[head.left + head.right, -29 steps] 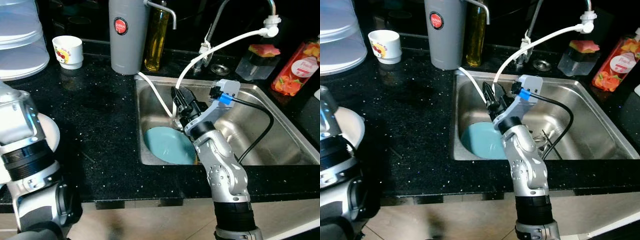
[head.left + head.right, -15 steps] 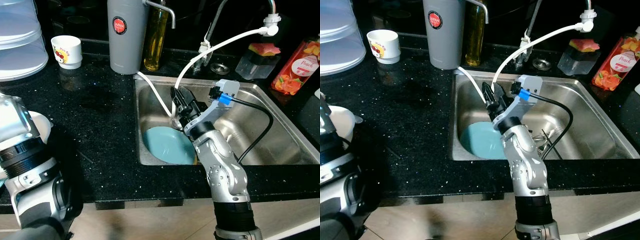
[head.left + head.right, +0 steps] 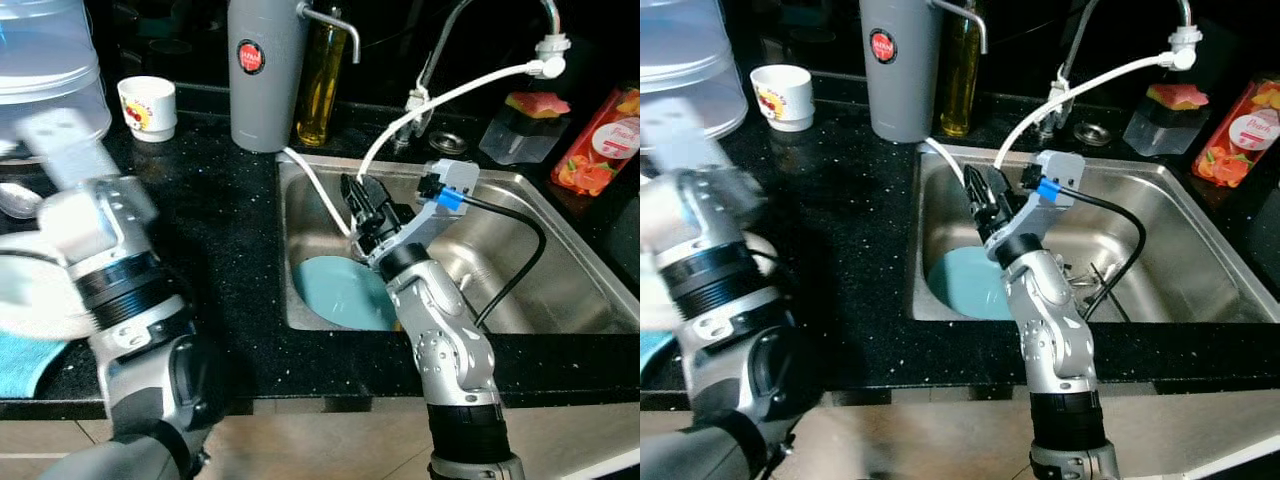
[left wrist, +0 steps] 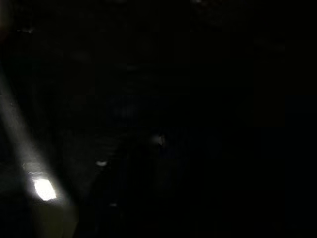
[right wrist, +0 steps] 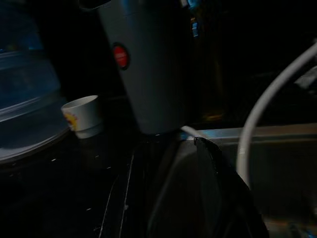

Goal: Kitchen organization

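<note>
right claw (image 3: 357,198) hangs over the left part of the sink (image 3: 560,270), fingers slightly parted with nothing between them, just above the teal plate (image 3: 340,292) that leans against the sink's near-left wall. i read that as a pose lined up for lifting the plate out, beside the white hose (image 3: 440,95). left claw i cannot tell; its arm is over the table (image 3: 220,210), blurred. compared with a second ago my head view has shifted, the left arm has swung lower, and the right arm has barely changed.
</note>
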Tool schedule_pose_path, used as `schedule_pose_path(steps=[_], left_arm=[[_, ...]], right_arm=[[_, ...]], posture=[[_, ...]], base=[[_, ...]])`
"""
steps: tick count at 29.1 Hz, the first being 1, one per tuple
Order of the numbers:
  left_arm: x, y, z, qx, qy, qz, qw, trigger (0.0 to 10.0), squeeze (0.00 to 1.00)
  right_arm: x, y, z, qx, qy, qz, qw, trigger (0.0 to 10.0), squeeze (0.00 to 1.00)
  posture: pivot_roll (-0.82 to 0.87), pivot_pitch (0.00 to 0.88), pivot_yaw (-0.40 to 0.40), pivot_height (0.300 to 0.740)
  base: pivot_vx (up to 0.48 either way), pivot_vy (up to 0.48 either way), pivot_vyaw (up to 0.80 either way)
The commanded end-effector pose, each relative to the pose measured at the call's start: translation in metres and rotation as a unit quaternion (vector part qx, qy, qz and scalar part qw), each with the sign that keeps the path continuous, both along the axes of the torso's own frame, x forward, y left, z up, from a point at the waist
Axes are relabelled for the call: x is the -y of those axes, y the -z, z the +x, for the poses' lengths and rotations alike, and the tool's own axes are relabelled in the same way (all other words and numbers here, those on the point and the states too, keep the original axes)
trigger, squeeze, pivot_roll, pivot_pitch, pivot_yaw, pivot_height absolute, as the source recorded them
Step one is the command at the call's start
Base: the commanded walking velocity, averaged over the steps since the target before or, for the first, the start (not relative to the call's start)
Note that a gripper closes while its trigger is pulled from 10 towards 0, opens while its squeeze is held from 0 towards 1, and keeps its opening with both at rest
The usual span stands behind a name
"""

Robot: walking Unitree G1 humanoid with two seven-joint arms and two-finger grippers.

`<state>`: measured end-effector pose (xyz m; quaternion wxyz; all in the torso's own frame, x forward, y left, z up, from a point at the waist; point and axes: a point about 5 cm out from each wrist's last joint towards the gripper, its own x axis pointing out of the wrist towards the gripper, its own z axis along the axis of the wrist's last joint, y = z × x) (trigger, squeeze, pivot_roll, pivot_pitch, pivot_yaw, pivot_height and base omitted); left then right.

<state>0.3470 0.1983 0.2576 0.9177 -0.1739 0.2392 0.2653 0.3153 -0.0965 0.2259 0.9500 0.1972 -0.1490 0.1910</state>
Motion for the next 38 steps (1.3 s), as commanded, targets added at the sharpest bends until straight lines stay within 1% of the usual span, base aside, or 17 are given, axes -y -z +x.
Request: schedule_pose_path(steps=[1, 9, 14, 16, 17, 18, 19, 22, 23, 24, 31, 32, 33, 34, 35, 36, 38], left_arm=[[0.024, 0.017, 0.012, -0.022, 0.106, -0.063, 0.992, 10.0, 0.0], [0.043, 0.007, 0.026, 0.002, 0.187, -0.118, 0.975, 10.0, 0.0], [0.052, 0.001, 0.029, 0.024, 0.222, -0.106, 0.969, 10.0, 0.0], [0.053, -0.018, 0.033, 0.096, 0.248, -0.031, 0.964, 10.0, 0.0], [0.053, -0.018, 0.033, 0.096, 0.248, -0.031, 0.964, 10.0, 0.0], [0.055, -0.039, 0.032, 0.183, 0.269, 0.035, 0.945, 10.0, 0.0], [0.056, -0.043, 0.031, 0.2, 0.272, 0.044, 0.94, 10.0, 0.0], [0.049, -0.061, 0.025, 0.257, 0.241, 0.201, 0.914, 10.0, 0.0], [0.049, -0.061, 0.025, 0.257, 0.241, 0.201, 0.914, 10.0, 0.0], [0.05, -0.063, 0.022, 0.266, 0.24, 0.25, 0.9, 10.0, 0.0], [0.061, -0.066, 0.008, 0.311, 0.271, 0.32, 0.853, 10.0, 0.0], [0.061, -0.07, 0.005, 0.329, 0.267, 0.345, 0.838, 10.0, 0.0], [0.061, -0.07, 0.005, 0.329, 0.267, 0.345, 0.838, 10.0, 0.0], [0.06, -0.078, -0.001, 0.361, 0.256, 0.405, 0.8, 10.0, 0.0], [0.06, -0.078, -0.001, 0.361, 0.256, 0.405, 0.8, 10.0, 0.0], [0.059, -0.079, -0.005, 0.383, 0.254, 0.426, 0.779, 10.0, 0.0], [0.055, -0.079, -0.006, 0.389, 0.249, 0.441, 0.769, 10.0, 0.0]], right_arm=[[0.001, 0.003, 0.002, -0.004, 0.003, -0.005, 1.0, 10.0, 0.0], [0.001, 0.002, 0.002, -0.002, 0.005, -0.005, 1.0, 10.0, 0.0], [0.002, 0.001, 0.002, -0.001, 0.006, -0.006, 1.0, 10.0, 0.0], [0.002, 0.001, 0.002, 0.0, 0.005, -0.006, 1.0, 10.0, 0.0], [0.002, 0.001, 0.002, 0.0, 0.005, -0.006, 1.0, 10.0, 0.0], [0.002, 0.001, 0.002, 0.001, 0.005, -0.006, 1.0, 10.0, 0.0], [0.002, 0.001, 0.002, 0.001, 0.005, -0.006, 1.0, 10.0, 0.0], [0.002, 0.0, 0.002, 0.002, 0.006, -0.006, 1.0, 10.0, 0.0], [0.002, 0.0, 0.002, 0.002, 0.006, -0.006, 1.0, 10.0, 0.0], [0.002, 0.0, 0.003, 0.003, 0.009, -0.004, 1.0, 10.0, 0.0], [0.005, -0.004, 0.005, 0.009, 0.029, 0.008, 1.0, 10.0, 0.0], [0.005, -0.005, 0.005, 0.011, 0.032, 0.008, 0.999, 10.0, 0.0], [0.005, -0.005, 0.005, 0.011, 0.032, 0.008, 0.999, 10.0, 0.0], [0.009, -0.007, 0.005, 0.015, 0.044, 0.01, 0.999, 10.0, 0.0], [0.009, -0.007, 0.005, 0.015, 0.044, 0.01, 0.999, 10.0, 0.0], [0.011, -0.009, 0.006, 0.017, 0.055, 0.011, 0.998, 10.0, 0.0], [0.013, -0.01, 0.007, 0.019, 0.064, 0.011, 0.998, 10.0, 0.0]], posture=[[0.34, 0.031, -0.102, 0.74], [0.34, 0.026, -0.1, 0.74], [0.34, 0.026, -0.1, 0.74], [0.33, 0.018, -0.103, 0.74], [0.33, 0.018, -0.103, 0.74], [0.33, 0.017, -0.104, 0.74], [0.33, 0.017, -0.104, 0.74], [0.34, 0.014, -0.101, 0.74], [0.34, 0.014, -0.101, 0.74], [0.34, 0.013, -0.101, 0.74], [0.36, 0.017, -0.102, 0.74], [0.36, 0.02, -0.103, 0.74], [0.36, 0.02, -0.103, 0.74], [0.36, 0.022, -0.104, 0.74], [0.36, 0.022, -0.104, 0.74], [0.36, 0.023, -0.104, 0.74], [0.36, 0.023, -0.104, 0.74]], base=[[0.0, 0.0, 0.0], [0.0, 0.0, 0.0], [0.0, 0.0, 0.0], [0.0, 0.0, 0.0], [0.0, 0.0, 0.0], [0.0, 0.0, 0.0], [0.0, 0.0, 0.0], [0.0, 0.0, 0.0], [0.0, 0.0, 0.0], [0.0, 0.0, 0.0], [0.0, 0.0, 0.0], [0.0, 0.0, 0.0], [0.0, 0.0, 0.0], [0.0, 0.0, 0.0], [0.0, 0.0, 0.0], [0.0, 0.0, 0.0], [0.0, 0.0, 0.0]])
